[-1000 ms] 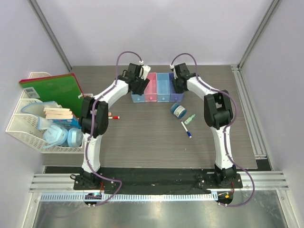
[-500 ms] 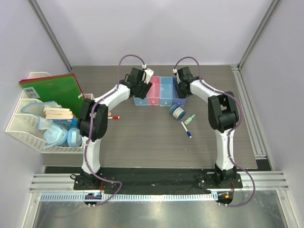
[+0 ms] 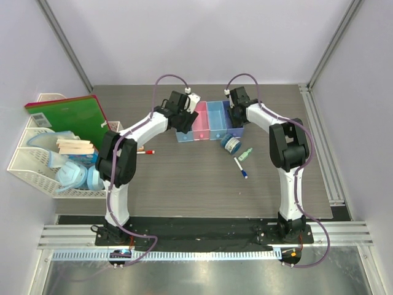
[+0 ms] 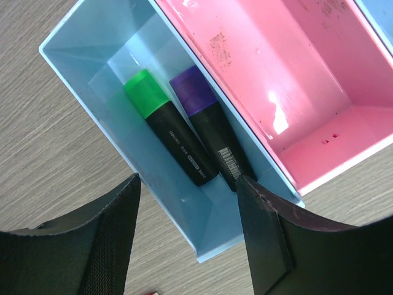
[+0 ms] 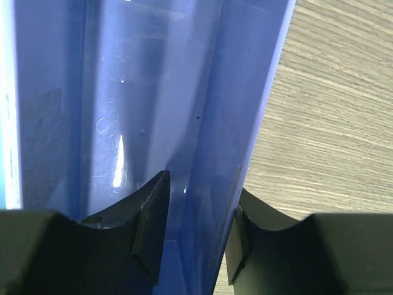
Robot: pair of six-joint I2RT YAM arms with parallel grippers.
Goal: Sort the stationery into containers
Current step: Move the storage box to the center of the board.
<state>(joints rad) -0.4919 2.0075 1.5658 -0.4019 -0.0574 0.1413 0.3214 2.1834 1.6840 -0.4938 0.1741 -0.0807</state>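
Left claw: the left claw (image 4: pixel 189 184) stands wide, its fingers astride the near end of the light-blue translucent plastic bin (image 4: pixel 80 61). I cannot tell whether they press on its walls.
Ahead of that claw: a short black highlighter with a green cap (image 4: pixel 169 132) and its twin with a purple cap (image 4: pixel 212 132) lie side by side inside the bin, so they look already sorted. The pink translucent plastic bin (image 4: pixel 258 74), just right of the claw, is bare.
Right claw: the right claw (image 5: pixel 198 196) is pinching the outer side wall of the purple-blue translucent plastic bin (image 5: pixel 153 92), one finger inside and one outside.
Why held so: with a claw at each end of the joined row, the likely aim is to steady or shift all the bins together.
Unsorted, nearer the bases than the right claw: round blue jar (image 3: pixel 231 144), tiny green-white bottle (image 3: pixel 245 153), white marker with a blue cap (image 3: pixel 241 168).
Unsorted, nearer the bases and left of the left claw: white marker with a red cap (image 3: pixel 146 151).
Surface: grey wood-grain tabletop (image 3: pixel 184 178), matt and flat.
Room: pale lilac walls. A white mesh desk organiser (image 3: pixel 31 166) holding a green notebook (image 3: pixel 70 117) stands far left of both claws.
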